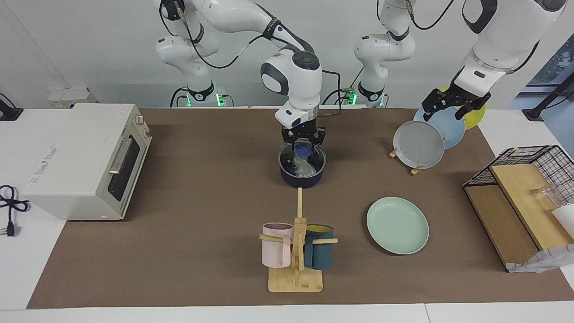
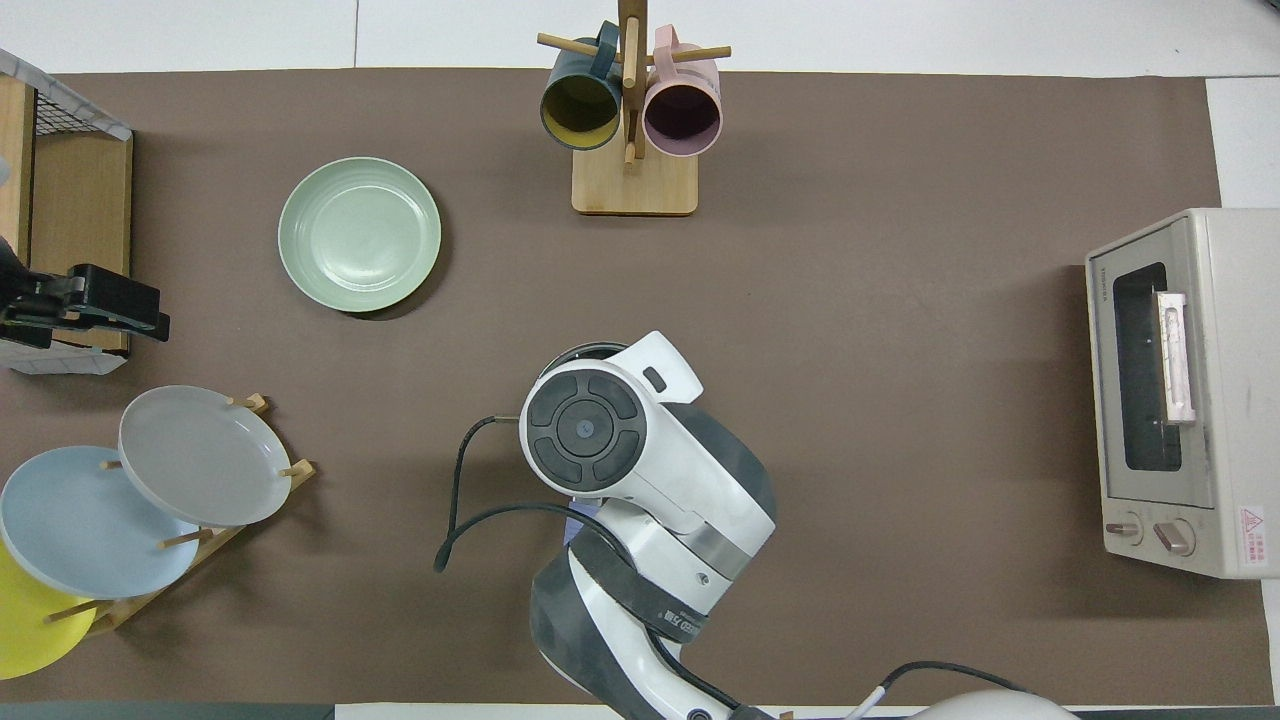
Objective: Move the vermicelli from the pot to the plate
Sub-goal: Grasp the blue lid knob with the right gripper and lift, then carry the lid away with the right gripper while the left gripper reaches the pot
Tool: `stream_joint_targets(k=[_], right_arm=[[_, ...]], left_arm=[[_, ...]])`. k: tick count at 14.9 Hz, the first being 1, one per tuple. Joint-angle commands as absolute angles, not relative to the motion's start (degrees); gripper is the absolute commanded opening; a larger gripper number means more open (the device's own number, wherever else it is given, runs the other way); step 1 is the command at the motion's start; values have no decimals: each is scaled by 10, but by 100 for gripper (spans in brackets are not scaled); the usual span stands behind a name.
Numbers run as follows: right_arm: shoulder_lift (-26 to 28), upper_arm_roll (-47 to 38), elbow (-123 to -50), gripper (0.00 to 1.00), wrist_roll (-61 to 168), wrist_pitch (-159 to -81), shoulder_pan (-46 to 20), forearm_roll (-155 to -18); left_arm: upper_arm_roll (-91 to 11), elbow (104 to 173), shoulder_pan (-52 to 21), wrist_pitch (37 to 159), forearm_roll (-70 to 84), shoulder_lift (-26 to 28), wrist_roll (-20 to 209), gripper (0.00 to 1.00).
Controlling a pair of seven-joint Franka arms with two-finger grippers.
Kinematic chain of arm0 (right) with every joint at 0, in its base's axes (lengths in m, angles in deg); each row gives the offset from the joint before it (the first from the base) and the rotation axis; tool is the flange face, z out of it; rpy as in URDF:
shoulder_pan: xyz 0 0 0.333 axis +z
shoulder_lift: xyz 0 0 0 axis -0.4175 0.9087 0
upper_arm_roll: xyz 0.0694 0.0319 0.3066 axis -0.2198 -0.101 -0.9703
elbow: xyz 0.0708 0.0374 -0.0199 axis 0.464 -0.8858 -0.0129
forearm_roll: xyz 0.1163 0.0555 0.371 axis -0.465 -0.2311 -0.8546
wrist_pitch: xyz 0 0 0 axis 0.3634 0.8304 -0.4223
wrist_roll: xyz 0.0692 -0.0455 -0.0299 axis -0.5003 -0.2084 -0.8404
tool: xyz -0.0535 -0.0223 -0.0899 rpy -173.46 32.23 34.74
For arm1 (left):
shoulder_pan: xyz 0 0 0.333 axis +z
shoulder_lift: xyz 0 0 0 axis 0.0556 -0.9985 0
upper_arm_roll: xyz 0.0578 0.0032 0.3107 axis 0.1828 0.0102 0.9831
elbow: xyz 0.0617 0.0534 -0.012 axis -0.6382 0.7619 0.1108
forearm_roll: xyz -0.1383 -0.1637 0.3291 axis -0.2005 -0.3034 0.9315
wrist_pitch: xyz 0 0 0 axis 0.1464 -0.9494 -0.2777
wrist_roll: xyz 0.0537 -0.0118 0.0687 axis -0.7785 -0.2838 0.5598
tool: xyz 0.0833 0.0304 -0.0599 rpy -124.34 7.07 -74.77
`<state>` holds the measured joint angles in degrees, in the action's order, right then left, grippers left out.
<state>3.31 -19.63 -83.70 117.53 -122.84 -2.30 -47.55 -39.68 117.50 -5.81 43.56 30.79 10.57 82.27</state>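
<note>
The dark navy pot (image 1: 301, 178) stands mid-table, nearer to the robots than the mug rack. The whitish vermicelli (image 1: 305, 168) lies tangled inside it. My right gripper (image 1: 302, 146) hangs straight down over the pot's mouth, its fingers closed on the lid's knob. In the overhead view the right arm covers the pot, and only a sliver of its rim (image 2: 572, 353) shows. The mint-green plate (image 1: 397, 225) (image 2: 359, 233) lies empty, toward the left arm's end. My left gripper (image 1: 454, 106) (image 2: 95, 303) waits open in the air over the plate rack.
A wooden rack holds a grey plate (image 1: 419, 144), a light blue plate (image 1: 450, 125) and a yellow plate (image 1: 475, 117). A mug rack (image 1: 296, 251) holds a pink mug and a teal mug. A toaster oven (image 1: 85, 159) and a wire basket with boards (image 1: 524, 193) stand at the table's ends.
</note>
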Motion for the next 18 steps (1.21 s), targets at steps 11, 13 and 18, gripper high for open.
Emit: stream_joint_targets(k=[11,13,18], right_arm=[[18,-193,-750,55,993,-1098,-115,-467],[3,-192,-766,55,939,-1084,-155,-467],[-23,-193,-829,55,729,-1090,-307,-473]], left_arm=[[-407,1237,-118,492,319,136,872,100],[-409,1261,-173,518,315,138,942,100],[-409,1379,-315,665,293,128,1112,100]])
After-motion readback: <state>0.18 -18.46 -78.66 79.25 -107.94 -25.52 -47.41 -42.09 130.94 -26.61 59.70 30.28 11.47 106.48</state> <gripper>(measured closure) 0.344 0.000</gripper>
